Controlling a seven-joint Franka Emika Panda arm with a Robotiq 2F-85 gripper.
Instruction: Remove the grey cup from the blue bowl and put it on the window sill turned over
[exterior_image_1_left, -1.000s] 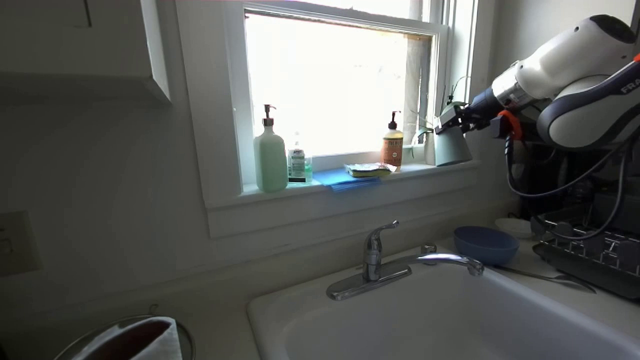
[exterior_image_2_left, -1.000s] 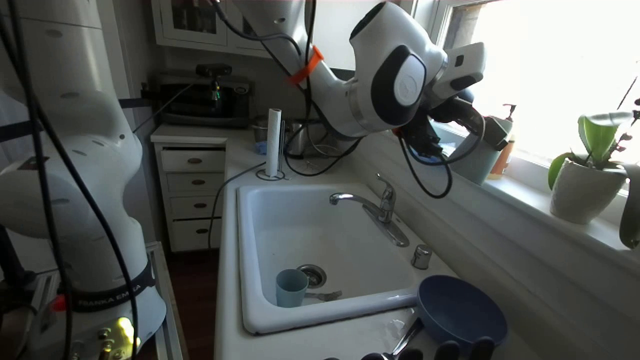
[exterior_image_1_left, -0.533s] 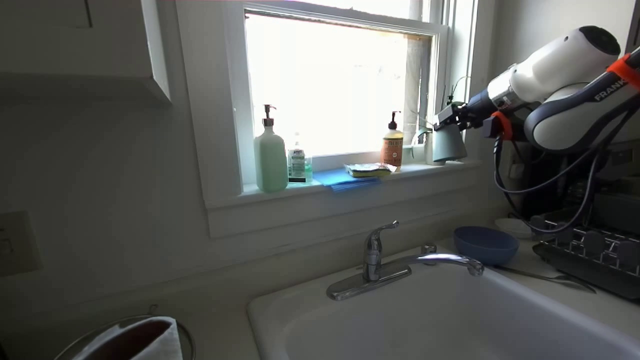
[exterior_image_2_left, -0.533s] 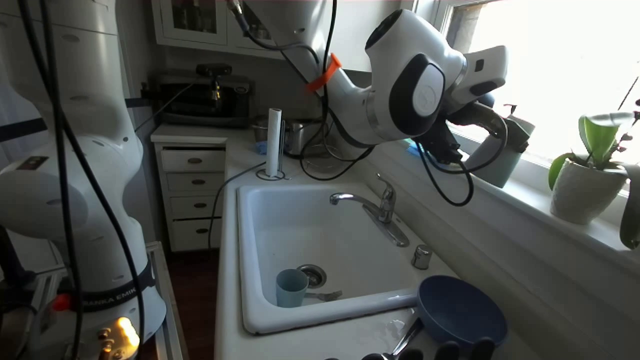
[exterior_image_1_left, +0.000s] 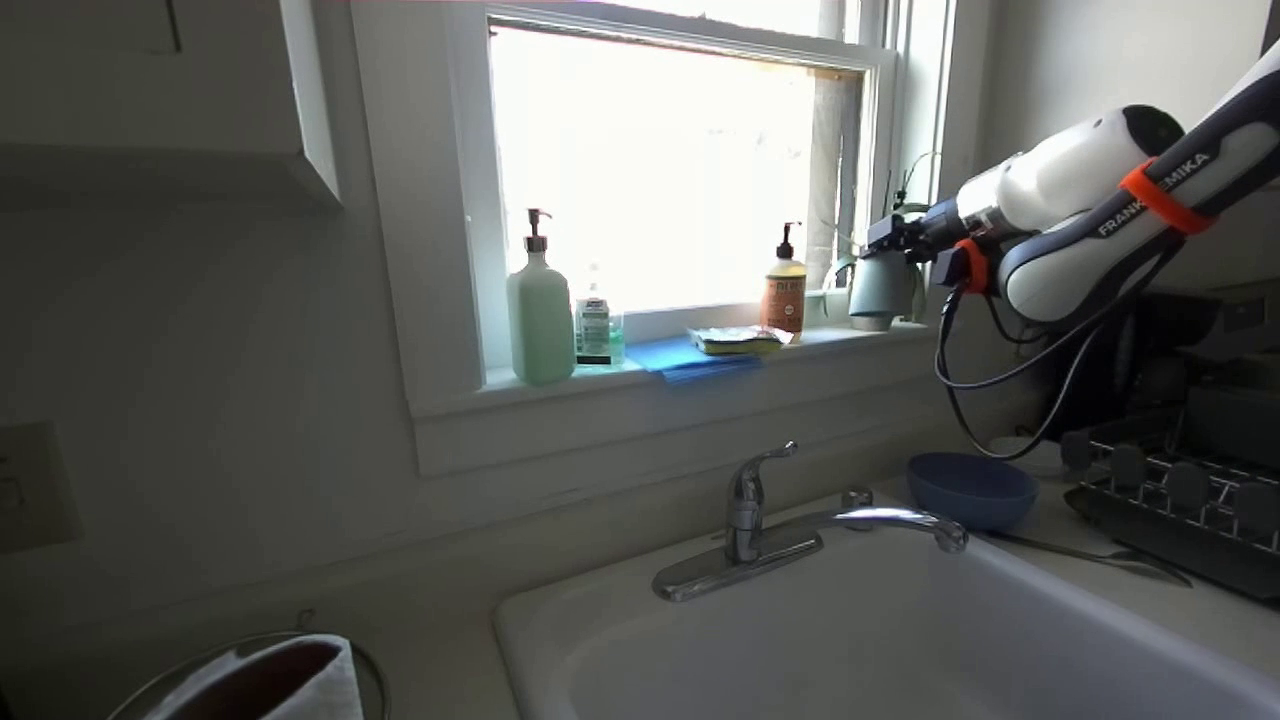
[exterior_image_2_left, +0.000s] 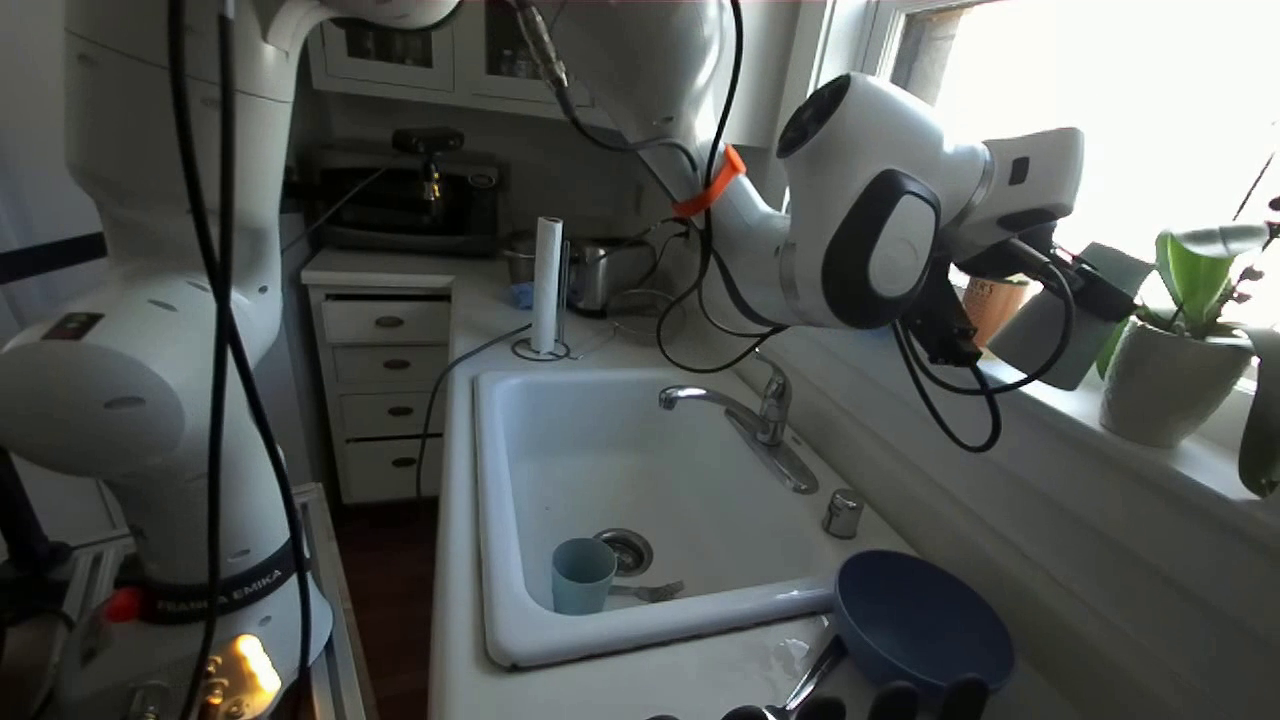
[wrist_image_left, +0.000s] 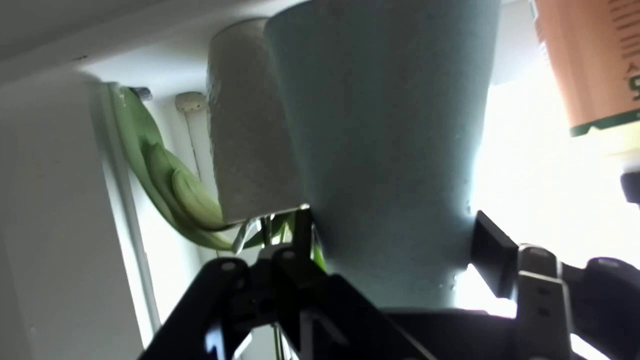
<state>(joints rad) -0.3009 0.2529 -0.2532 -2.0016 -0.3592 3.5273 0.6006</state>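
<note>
Grey cup (exterior_image_1_left: 880, 288), wide end down and tilted, was clamped at its narrower end in my claw (wrist_image_left: 397, 245), at the right of the window sill (exterior_image_1_left: 825, 338) in an exterior view, touching or not I couldn't tell, blue bowl (exterior_image_2_left: 920, 620) sat below on the tabletop (exterior_image_2_left: 620, 680).

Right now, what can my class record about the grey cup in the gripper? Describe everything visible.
The grey cup is pale grey-blue, plain and tapered, with a smooth, plastic-looking wall; no handle shows. The gripper holds it near its narrow end, a finger on each side. It is tilted, wide end downward, at the window sill, near the white plant pot. Its inside is hidden, and I cannot tell whether its wide end touches the sill.
</note>
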